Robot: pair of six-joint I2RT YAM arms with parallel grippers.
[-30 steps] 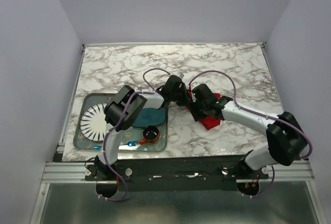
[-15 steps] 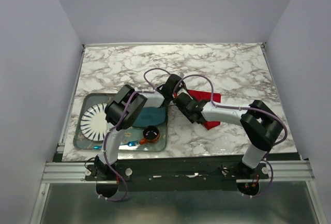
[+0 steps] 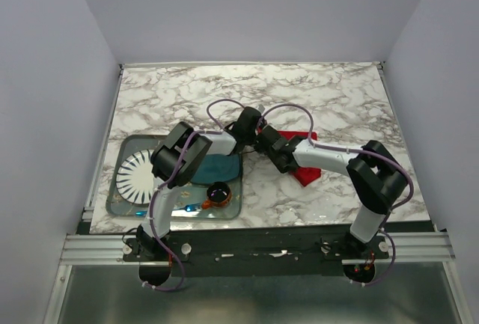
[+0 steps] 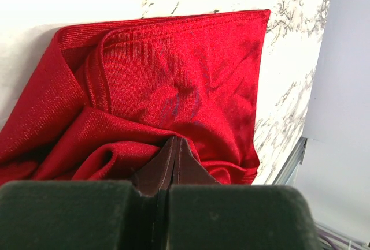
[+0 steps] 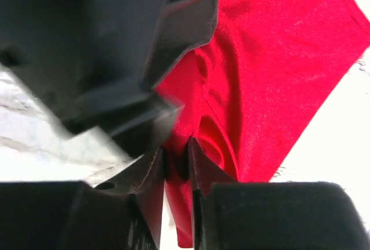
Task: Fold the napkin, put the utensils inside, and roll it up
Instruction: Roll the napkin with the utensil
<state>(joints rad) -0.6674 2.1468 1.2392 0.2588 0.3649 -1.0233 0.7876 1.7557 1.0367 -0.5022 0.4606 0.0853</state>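
The red napkin (image 3: pixel 304 173) lies bunched on the marble table just right of centre, mostly under the two arms. In the left wrist view the napkin (image 4: pixel 185 77) shows folded layers, and my left gripper (image 4: pixel 174 144) is shut on a raised fold at its near edge. My right gripper (image 5: pixel 176 156) sits right beside the left one, its fingers pinching a ridge of the napkin (image 5: pixel 277 71). From above, the left gripper (image 3: pixel 253 128) and right gripper (image 3: pixel 265 140) meet at the napkin's left end. A blue plastic utensil is in view.
A grey tray (image 3: pixel 120 193) at the front left holds a white striped plate (image 3: pixel 138 174), a teal dish (image 3: pixel 221 167), a dark cup (image 3: pixel 218 191) and a blue plastic utensil (image 3: pixel 191 207). The left gripper's black body (image 5: pixel 104 42) fills the right wrist view's upper left.
My right gripper has moved down beside the left gripper and closed its fingers onto a fold. The left gripper has kept its grip and place.
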